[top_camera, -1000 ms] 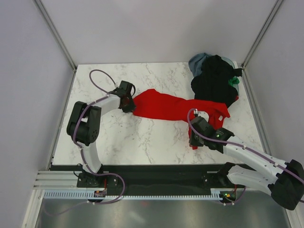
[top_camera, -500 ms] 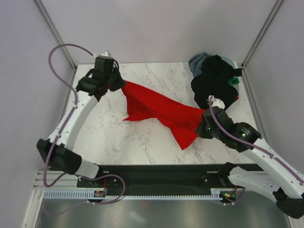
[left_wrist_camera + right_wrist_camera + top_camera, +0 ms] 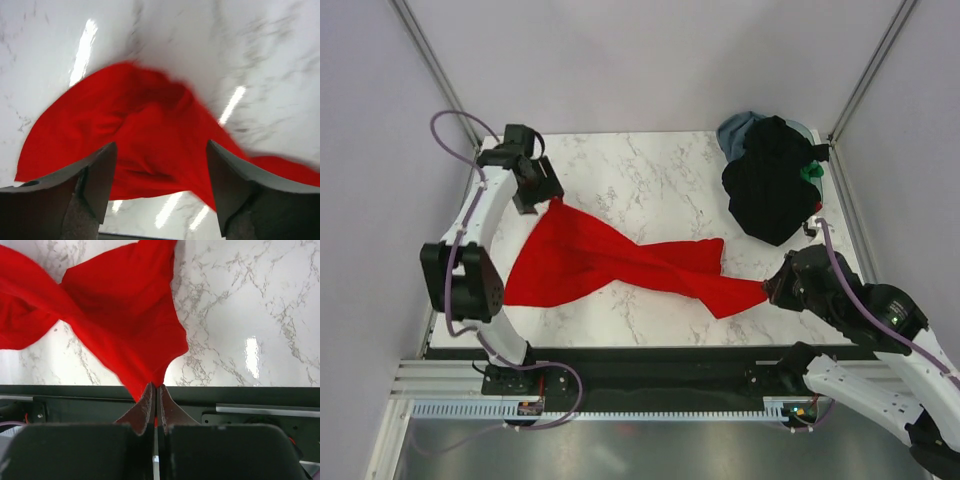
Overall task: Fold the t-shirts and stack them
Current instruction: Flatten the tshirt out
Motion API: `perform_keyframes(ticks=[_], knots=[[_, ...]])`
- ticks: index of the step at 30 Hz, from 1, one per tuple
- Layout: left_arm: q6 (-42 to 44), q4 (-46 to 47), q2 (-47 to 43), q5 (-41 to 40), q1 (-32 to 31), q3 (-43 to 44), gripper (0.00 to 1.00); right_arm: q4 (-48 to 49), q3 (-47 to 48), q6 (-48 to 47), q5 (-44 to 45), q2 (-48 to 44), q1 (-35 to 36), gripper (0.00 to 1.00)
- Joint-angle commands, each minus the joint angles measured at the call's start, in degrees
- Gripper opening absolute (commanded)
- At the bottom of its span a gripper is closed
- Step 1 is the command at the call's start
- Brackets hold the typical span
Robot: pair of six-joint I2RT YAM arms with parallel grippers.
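Pinching one red t-shirt [image 3: 610, 262], right end effector [image 3: 155, 390]; one dark heap [image 3: 775, 185] apart.

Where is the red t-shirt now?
In the top view the red t-shirt stretches across the table, from the open left gripper to the right gripper, which pinches it.

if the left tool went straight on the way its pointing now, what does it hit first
Most likely the red t-shirt. In the wrist view it fills the space ahead of the open left tool, lying on the marble table. How far off the cloth is, the picture does not show.
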Motion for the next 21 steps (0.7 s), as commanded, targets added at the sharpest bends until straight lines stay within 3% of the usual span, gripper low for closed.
perform_keyframes(ticks=[1, 4, 6, 9, 14, 21], knots=[[4.01, -3.05, 2.34, 2.96, 3.34, -6.03, 0.83, 0.16, -2.01, 1.32, -0.7, -0.29, 0.15, 0.0], [3.04, 0.81, -4.22, 4.8, 4.84, -13.85, 0.95, 0.77, -2.8, 0.88, 0.0, 0.68, 0.15, 0.0], [2.6, 1.96, -7.05, 4.46, 4.84, -17.45, 0.96, 2.26, -3.42, 0.45, -0.17, 1.2, 0.24, 0.0], [1.99, 4.06, -11.36, 4.1, 6.42, -21.92, 0.91, 4.81, -5.18, -0.43, -0.96, 2.61, 0.24, 0.0], [1.11, 12.06, -15.33, 11.47, 6.34, -29.5, 0.77, 8.15, -8.52, -1.49, -1.93, 4.19, 0.15, 0.0], [-0.91, 16.63, -10.6, 13.5, 5.63, -32.41, 0.71, 10.35, -10.54, -2.54, -2.11, 4.98, 0.24, 0.0]])
